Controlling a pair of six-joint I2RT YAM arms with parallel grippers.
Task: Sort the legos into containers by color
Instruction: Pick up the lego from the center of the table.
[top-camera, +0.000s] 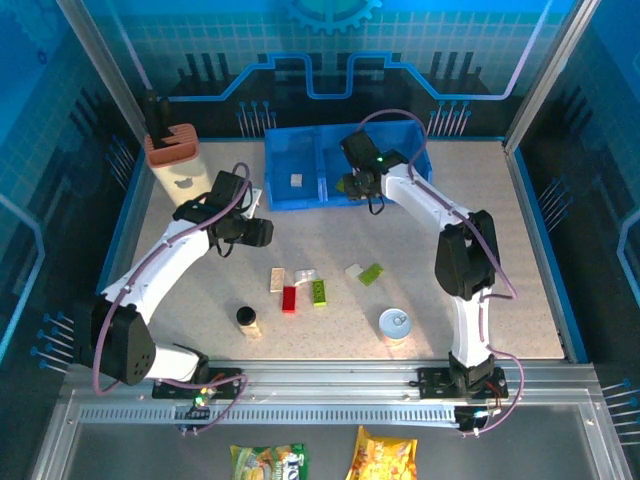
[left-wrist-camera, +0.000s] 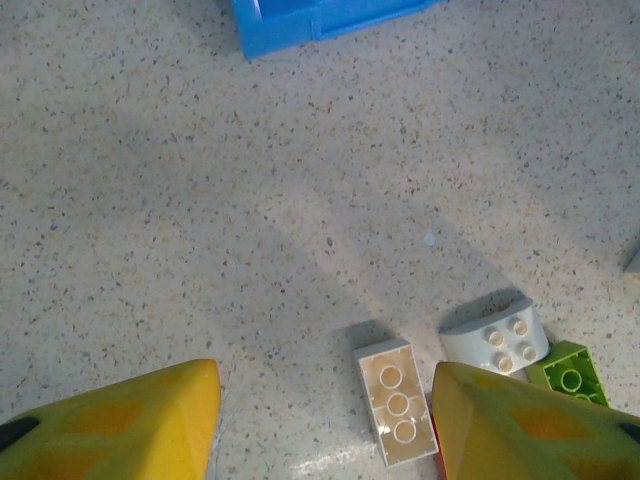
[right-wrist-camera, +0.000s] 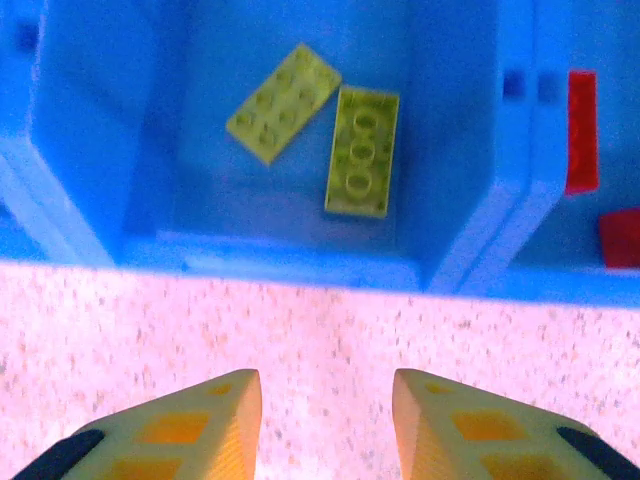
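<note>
Nearest the arm bases, a round silver tin can (top-camera: 394, 324) stands on the right of the speckled beige table (top-camera: 520, 300) and a small black-capped bottle (top-camera: 247, 319) on the left. Just beyond, loose plastic legos lie mid-table: a red brick (top-camera: 289, 299), a cream three-stud brick (left-wrist-camera: 397, 400), a white rounded brick (left-wrist-camera: 497, 335) and a lime green brick (top-camera: 319, 291) bunched together, with a small white piece (top-camera: 353, 270) and a second lime green brick (top-camera: 371, 273) to their right. The left gripper (left-wrist-camera: 325, 385) hangs over the table beside the bunch, its yellow fingers spread and empty. Farther off, the right gripper (right-wrist-camera: 325, 420) is released, holding nothing, at the near wall of the bright blue plastic bin tray (right-wrist-camera: 300, 268). Its middle compartment holds two flat lime green legos (right-wrist-camera: 361, 150), the right one two red pieces (right-wrist-camera: 580, 130), and the left one a cream brick (top-camera: 296, 180). A tan slotted holder (top-camera: 172, 145) stands far left.
</note>
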